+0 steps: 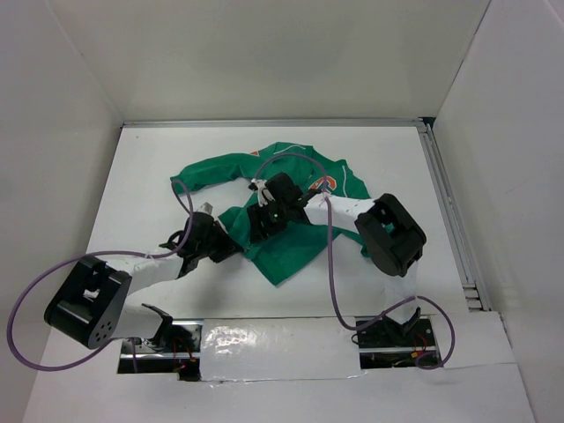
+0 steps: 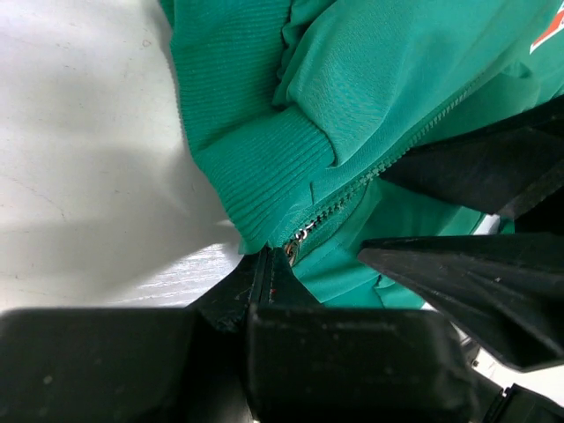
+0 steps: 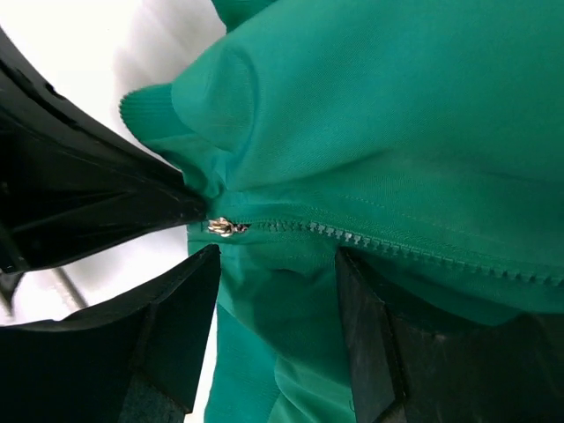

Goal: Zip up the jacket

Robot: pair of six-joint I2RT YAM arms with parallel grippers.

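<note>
Green jacket (image 1: 286,251) crumpled at centre of top view on white bench (image 1: 150,167). Widest span left to right along upper edge of the heap: one sleeve (image 1: 198,176) out toward upper left, other end toward right. Body axis from orange patch (image 1: 322,183) at upper right of the heap down to a pointed corner at lower centre.

Left gripper (image 1: 231,245) in from lower left, at the heap's lower-left edge. Right gripper (image 1: 261,226) in from the right, over the middle of the garment. Both just beside each other.

Left wrist view: ribbed hem band (image 2: 264,167) across centre, metal slider (image 2: 296,242) at lower centre, right at the band's end. Zipper line from there diagonally up toward the right. Left jaws together at bottom centre, pinching jacket fabric just below the slider. Two black jaws of the right gripper entering from right edge.

Right wrist view: slider at left-centre, zipper teeth (image 3: 397,251) running rightward and slightly downhill to right edge. Black wedge of the left gripper from left edge, tip touching fabric just beside the slider. Right jaws apart at bottom of frame, green fabric between them, just under the teeth line, clamped on nothing.

Teeth meshed or a single row: cannot tell.
</note>
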